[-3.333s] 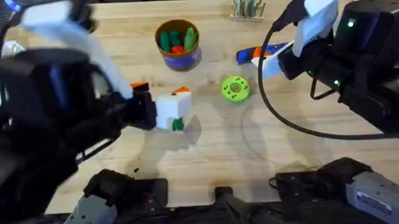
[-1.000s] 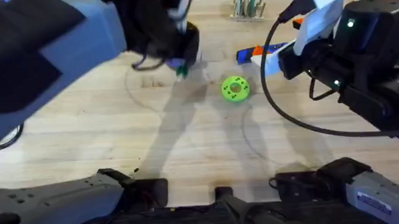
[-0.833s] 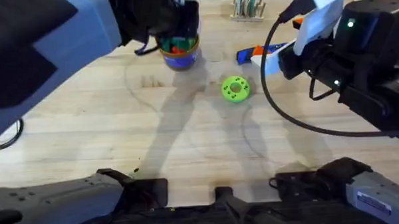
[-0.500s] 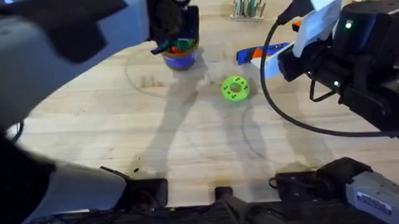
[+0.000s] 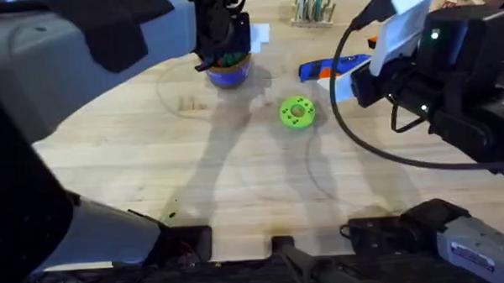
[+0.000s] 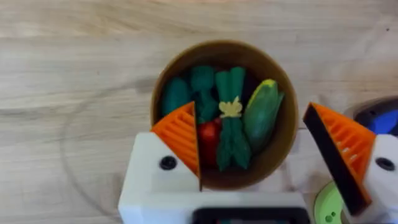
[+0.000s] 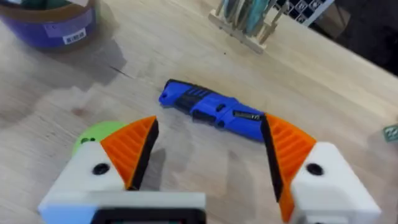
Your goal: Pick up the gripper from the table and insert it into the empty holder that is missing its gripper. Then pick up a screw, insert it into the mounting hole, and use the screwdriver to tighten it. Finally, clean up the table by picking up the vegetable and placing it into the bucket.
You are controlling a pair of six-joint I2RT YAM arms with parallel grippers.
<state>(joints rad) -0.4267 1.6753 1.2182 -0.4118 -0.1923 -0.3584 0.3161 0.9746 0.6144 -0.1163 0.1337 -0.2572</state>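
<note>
The bucket [image 6: 283,140] has a tan rim and stands at the far middle of the table [image 5: 236,176], where its blue outside [image 5: 229,72] shows. The dark-green vegetable [image 6: 231,121], tied with a yellow band, lies inside it among other toy produce. My left gripper [image 6: 261,146] hovers open right above the bucket, with nothing between its orange pads. The blue screwdriver [image 7: 214,111] lies on the wood just beyond my right gripper [image 7: 208,155], which is open and empty. The loose gripper, the holder and the screw are out of view.
A bright green disc with holes [image 5: 297,112] lies right of the bucket and beside the right gripper's finger [image 7: 93,134]. A wooden rack of small plates stands at the far edge. The left arm looms large over the table's left side.
The left arm carried the vegetable from mid-table to the far bucket and let go. The vegetable now lies in the bucket. The right arm has stayed put.
</note>
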